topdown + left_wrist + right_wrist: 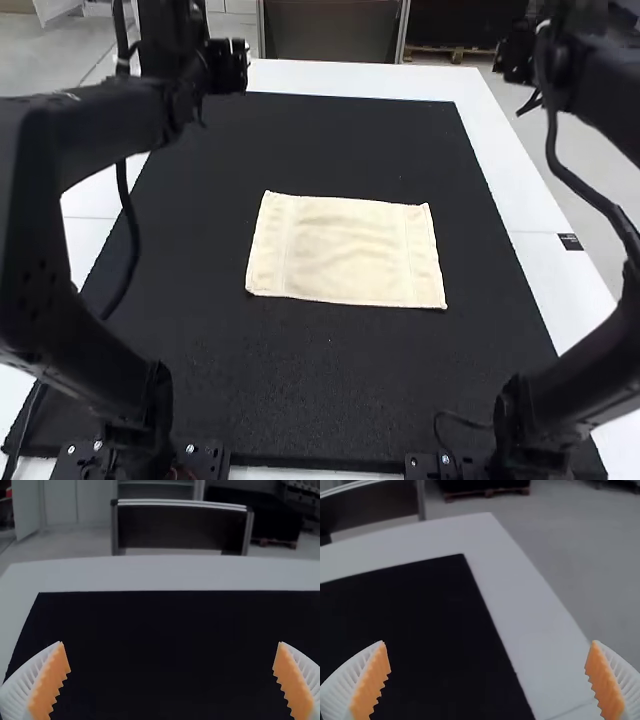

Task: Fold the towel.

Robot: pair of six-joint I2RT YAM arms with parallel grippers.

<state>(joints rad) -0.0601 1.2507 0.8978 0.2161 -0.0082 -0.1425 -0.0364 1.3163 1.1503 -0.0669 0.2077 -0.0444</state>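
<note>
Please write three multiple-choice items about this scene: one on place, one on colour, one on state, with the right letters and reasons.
1. Where is the cream towel?
A) In the right gripper
B) On the black mat
C) On the white tabletop

2. What colour are the pads of the left gripper?
A) Orange
B) Blue
C) Green

3. How does the towel lie?
A) Bunched
B) Rolled up
C) Flat

Right letters:
1. B: black mat surrounds the towel on every side.
2. A: both ribbed fingers have orange inner faces.
3. C: it makes a smooth four-cornered shape.
</note>
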